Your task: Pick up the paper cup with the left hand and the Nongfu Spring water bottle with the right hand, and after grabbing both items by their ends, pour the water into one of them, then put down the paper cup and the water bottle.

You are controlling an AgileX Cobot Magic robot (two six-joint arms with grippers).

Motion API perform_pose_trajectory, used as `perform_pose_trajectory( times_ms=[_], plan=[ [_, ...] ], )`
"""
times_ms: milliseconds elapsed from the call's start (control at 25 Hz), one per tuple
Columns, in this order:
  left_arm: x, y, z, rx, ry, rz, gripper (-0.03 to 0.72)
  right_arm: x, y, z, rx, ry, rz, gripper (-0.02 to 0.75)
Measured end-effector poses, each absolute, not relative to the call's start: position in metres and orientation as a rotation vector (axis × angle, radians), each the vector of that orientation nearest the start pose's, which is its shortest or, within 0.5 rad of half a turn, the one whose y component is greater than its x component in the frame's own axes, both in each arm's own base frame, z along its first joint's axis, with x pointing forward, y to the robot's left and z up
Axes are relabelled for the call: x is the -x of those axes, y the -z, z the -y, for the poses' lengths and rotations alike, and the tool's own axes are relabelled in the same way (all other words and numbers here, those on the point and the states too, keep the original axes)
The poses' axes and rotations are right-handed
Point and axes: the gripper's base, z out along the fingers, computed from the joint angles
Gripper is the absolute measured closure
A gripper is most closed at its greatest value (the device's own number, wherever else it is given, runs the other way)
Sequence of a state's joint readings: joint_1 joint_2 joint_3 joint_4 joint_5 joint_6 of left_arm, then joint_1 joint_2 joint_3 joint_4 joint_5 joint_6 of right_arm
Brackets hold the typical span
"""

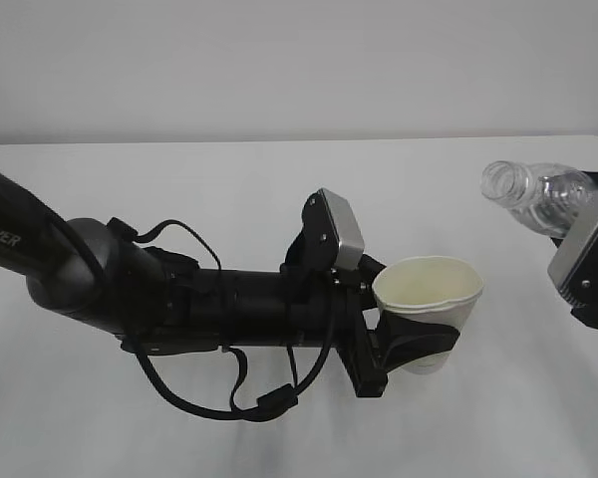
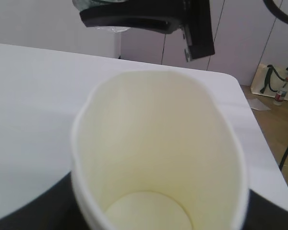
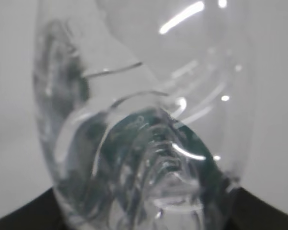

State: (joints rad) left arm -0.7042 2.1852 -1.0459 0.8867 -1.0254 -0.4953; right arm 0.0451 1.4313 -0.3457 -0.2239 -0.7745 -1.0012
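The white paper cup point(image 1: 429, 289) is held upright above the table, with my left gripper point(image 1: 419, 344) shut on its lower body. The left wrist view looks down into the cup point(image 2: 158, 153); its cream inside looks dry and empty, and black fingers point(image 2: 19, 208) show at the bottom corners. At the upper right, the clear Nongfu Spring water bottle point(image 1: 538, 194) lies tilted with its open mouth toward the cup, apart from it. My right gripper point(image 1: 590, 204) is shut on its far end. The bottle point(image 3: 144, 120) fills the right wrist view. I cannot make out any water.
The white table point(image 1: 229, 179) spreads below both arms, with a pale wall behind. The left wrist view shows the right arm's black finger point(image 2: 149, 17) above the cup. The table's right edge point(image 2: 259, 139) drops to a floor with a bag point(image 2: 273, 81).
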Motion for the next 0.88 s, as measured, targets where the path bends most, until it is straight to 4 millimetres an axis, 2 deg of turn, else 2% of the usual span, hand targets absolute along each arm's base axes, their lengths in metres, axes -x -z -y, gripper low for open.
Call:
perform_pose_trajectory(
  times_ms=[880],
  plan=[
    [-0.2642, -0.109, 0.3081, -1.229, 1.125, -1.434, 0.268, -0.2391, -0.1877, -0.0275, 1.32, 0.765, -1.334, 0.343]
  ],
)
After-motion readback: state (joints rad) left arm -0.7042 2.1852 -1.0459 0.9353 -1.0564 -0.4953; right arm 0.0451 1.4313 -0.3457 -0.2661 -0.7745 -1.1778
